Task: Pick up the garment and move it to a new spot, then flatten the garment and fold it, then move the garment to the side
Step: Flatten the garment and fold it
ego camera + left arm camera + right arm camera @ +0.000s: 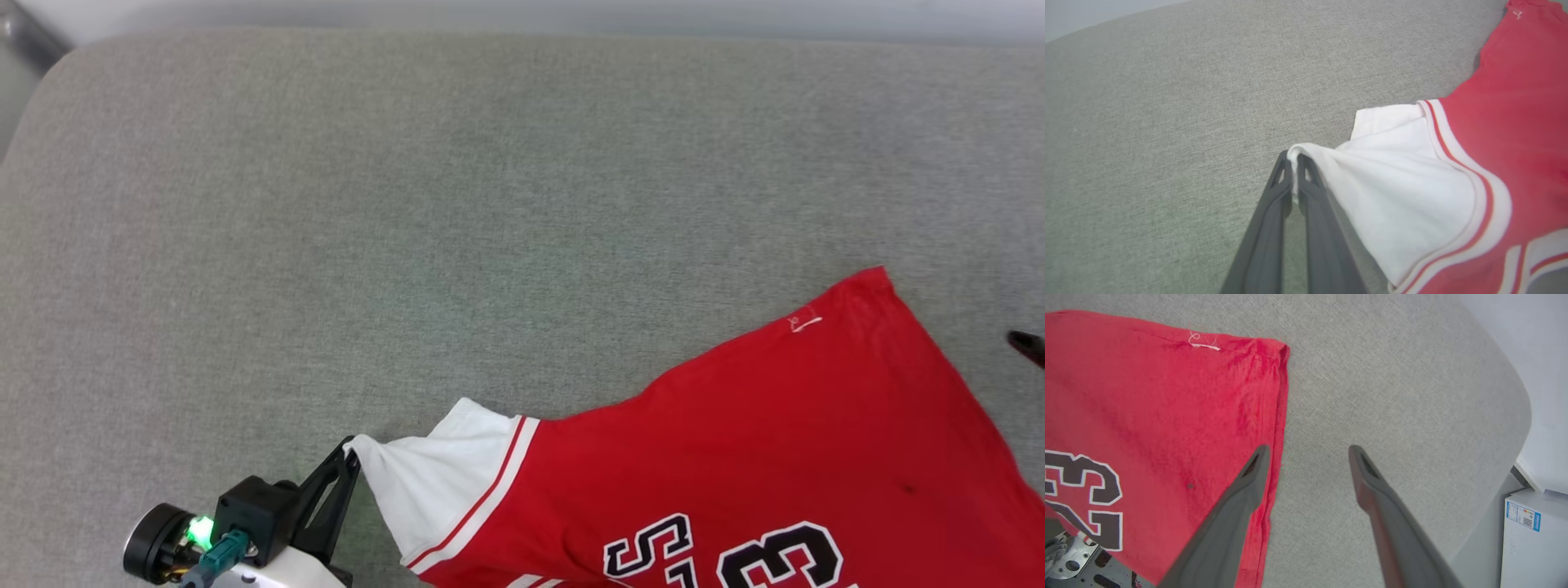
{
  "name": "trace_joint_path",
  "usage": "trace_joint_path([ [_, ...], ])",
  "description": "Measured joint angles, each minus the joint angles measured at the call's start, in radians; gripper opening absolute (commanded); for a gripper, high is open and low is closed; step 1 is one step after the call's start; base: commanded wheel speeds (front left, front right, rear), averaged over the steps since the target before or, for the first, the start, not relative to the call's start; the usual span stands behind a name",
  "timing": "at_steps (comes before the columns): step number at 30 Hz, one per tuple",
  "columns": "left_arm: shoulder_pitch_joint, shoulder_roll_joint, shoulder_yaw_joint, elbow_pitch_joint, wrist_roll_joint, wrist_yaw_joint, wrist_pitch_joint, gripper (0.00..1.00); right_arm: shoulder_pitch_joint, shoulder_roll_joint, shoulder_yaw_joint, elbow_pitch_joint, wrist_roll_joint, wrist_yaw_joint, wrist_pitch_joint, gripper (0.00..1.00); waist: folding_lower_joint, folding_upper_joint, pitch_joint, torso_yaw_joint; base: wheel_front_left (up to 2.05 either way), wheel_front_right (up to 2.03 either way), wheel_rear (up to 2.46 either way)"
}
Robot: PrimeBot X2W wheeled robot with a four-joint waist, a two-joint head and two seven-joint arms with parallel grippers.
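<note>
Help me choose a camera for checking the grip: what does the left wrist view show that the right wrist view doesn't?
Left wrist: the left hand shut on the white sleeve. Right wrist: the right hand open, the printed number, a white box. Both: the red garment on grey padding.
</note>
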State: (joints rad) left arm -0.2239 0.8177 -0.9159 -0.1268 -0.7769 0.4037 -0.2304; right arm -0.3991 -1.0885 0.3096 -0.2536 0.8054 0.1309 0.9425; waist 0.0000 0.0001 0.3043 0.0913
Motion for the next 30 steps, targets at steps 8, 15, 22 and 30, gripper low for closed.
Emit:
trace_joint_path([
  [8, -0.049, -0.032, -0.004, 0.014, 0.019, -0.015, 0.001, 0.0, -0.276, 0.191, 0.21, 0.162, -0.086, 0.0, 0.128, 1.0, 0.0, 0.0, 0.071, 0.044, 0.0, 0.0, 0.0],
  [15, -0.084, -0.058, -0.005, 0.026, 0.035, -0.023, -0.002, 0.0, -0.362, 0.261, 0.323, 0.333, -0.11, 0.0, 0.103, 1.0, 0.0001, 0.0, 0.137, 0.079, 0.0, 0.0, 0.0],
  [22, -0.1, -0.083, -0.008, 0.058, 0.04, -0.035, -0.006, 0.0, -0.422, 0.245, 0.459, 0.4, -0.071, 0.0, 0.026, 0.0, 0.0, 0.0, 0.158, 0.087, 0.0, 0.0, 0.0],
  [30, -0.099, -0.082, -0.006, 0.091, 0.034, -0.044, -0.011, 0.0, -0.428, 0.256, 0.523, 0.428, -0.024, 0.0, -0.17, 0.0, 0.0, -0.0001, 0.059, 0.059, 0.0, 0.0, 0.0],
])
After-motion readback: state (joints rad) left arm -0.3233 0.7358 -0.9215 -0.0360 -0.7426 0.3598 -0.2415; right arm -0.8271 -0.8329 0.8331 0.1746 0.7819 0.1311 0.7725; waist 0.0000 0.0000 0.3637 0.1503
